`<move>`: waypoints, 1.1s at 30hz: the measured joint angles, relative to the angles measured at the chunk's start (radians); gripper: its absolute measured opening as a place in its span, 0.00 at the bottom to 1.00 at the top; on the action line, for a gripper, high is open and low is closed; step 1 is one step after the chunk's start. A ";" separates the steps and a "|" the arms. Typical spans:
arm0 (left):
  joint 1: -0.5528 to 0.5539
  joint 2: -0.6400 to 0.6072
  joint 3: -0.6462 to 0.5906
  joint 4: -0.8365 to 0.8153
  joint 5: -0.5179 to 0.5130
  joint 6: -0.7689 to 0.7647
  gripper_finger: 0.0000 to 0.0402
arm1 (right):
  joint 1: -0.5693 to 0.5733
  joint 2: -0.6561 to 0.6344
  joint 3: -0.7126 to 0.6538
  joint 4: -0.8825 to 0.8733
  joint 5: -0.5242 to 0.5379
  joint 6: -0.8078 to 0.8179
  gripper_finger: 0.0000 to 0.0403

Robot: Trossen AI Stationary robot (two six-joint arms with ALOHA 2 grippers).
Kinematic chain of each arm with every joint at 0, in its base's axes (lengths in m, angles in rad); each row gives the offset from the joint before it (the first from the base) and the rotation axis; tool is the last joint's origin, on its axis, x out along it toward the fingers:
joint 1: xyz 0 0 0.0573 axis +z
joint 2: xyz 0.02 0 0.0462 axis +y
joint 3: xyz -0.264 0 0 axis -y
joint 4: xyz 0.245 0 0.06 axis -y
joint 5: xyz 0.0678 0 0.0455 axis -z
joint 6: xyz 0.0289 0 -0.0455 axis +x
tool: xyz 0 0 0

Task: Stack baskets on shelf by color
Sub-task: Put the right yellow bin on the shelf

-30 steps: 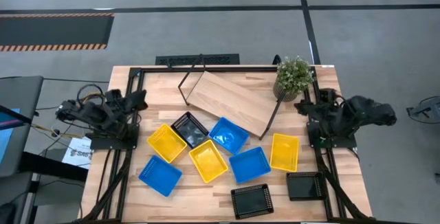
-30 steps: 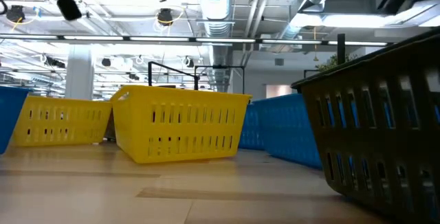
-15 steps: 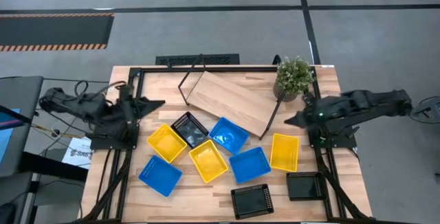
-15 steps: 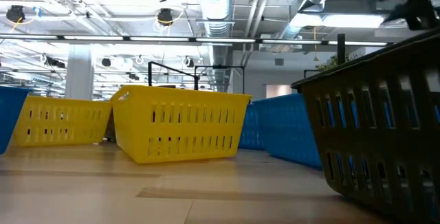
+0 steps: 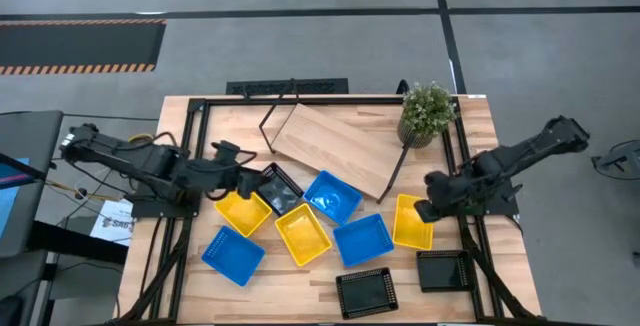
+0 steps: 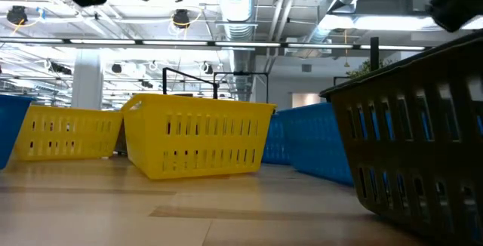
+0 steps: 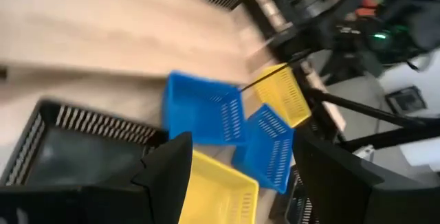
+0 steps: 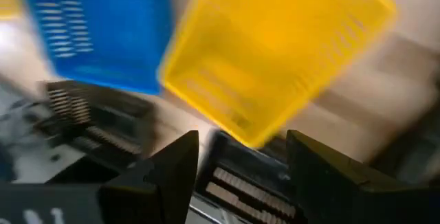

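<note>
Nothing is stacked yet — the light wooden shelf board (image 5: 335,156) holds no plastic bins. My left gripper (image 5: 243,178) hovers spread near the black grid-bottomed basket (image 5: 276,188); my right gripper (image 8: 237,152), fingers apart, hangs over the rightmost yellow basket (image 5: 414,220) — both empty.

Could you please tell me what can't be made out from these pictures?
- Low view: the shelf is hidden behind the yellow basket.
- Low view: the black basket is cut off by the picture's edge.
- Right wrist view: motion blur smears the grid of the yellow basket under the right hand.
</note>
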 joint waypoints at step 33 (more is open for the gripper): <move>0.258 -0.006 0.000 0.277 0.016 0.126 0.59 | 0.220 0.188 -0.196 0.059 0.176 0.580 0.57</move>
